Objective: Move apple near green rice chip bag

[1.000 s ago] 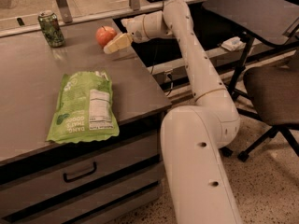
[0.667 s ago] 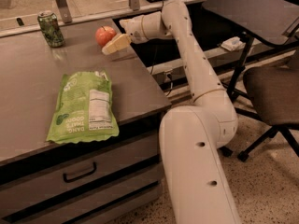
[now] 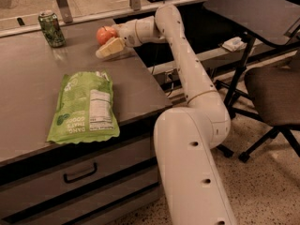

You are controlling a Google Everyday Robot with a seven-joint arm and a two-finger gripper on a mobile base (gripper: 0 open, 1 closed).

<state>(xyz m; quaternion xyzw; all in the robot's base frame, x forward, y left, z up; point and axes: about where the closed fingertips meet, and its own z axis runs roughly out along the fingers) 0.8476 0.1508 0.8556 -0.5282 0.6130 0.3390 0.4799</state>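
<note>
The red-orange apple [image 3: 105, 33] sits near the far right edge of the grey table [image 3: 28, 83]. My gripper [image 3: 107, 44] reaches in from the right and is right at the apple, its cream part just in front of and below it. The green rice chip bag [image 3: 85, 108] lies flat near the table's front edge, label up, well in front of the apple and a little to its left.
A green soda can [image 3: 51, 28] stands at the table's far left. My white arm [image 3: 187, 78] arches over the table's right edge. A drawer with a handle [image 3: 79, 173] is below the tabletop. An office chair [image 3: 274, 83] and a dark desk stand to the right.
</note>
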